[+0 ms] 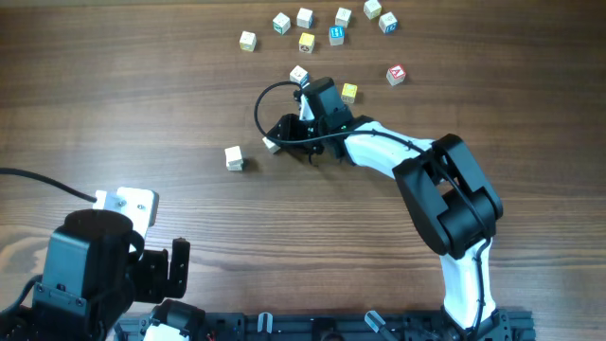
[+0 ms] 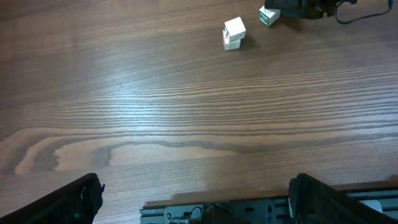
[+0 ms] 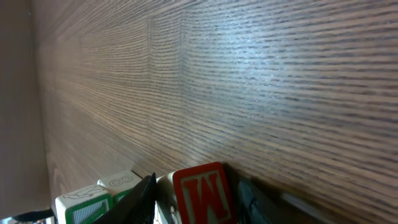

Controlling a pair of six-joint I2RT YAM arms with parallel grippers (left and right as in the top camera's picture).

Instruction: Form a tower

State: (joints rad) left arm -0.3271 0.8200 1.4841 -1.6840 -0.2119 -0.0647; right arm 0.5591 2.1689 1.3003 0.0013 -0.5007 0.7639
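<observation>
Nearest to us, the left fingers point(image 2: 74, 202) stand wide apart and empty over bare counter point(image 2: 186, 124). They are well away from everything, so we expect no trouble from that side unless the arm is brought in. Further out stands the tower point(image 1: 234, 158), just two pale cubes. In the left wrist view the upper one sits twisted, a little off the lower one's edges, so we judge that added weight or a sideways nudge could slide it off. Beyond it, to the right, the right fingers point(image 3: 144, 198) lie low and almost flat to the wood with the red M cube point(image 3: 198, 194) between them. We cannot tell whether they pinch it or merely flank it, and a loose hold could let it tip or drop on the way across. From so sideways a pose the cube would need levelling first, since we think a tilted placement would topple the stack. The tower's two cubes stand just outside one finger, and a low sweep towards them could knock them. The black cable loop point(image 1: 258, 106) at the wrist hangs near a loose cube point(image 1: 299, 75) and might drag it. Farthest off, the A cube point(image 1: 396, 75) and the row of letter cubes point(image 1: 305, 17) lie well apart and seem out of danger.
</observation>
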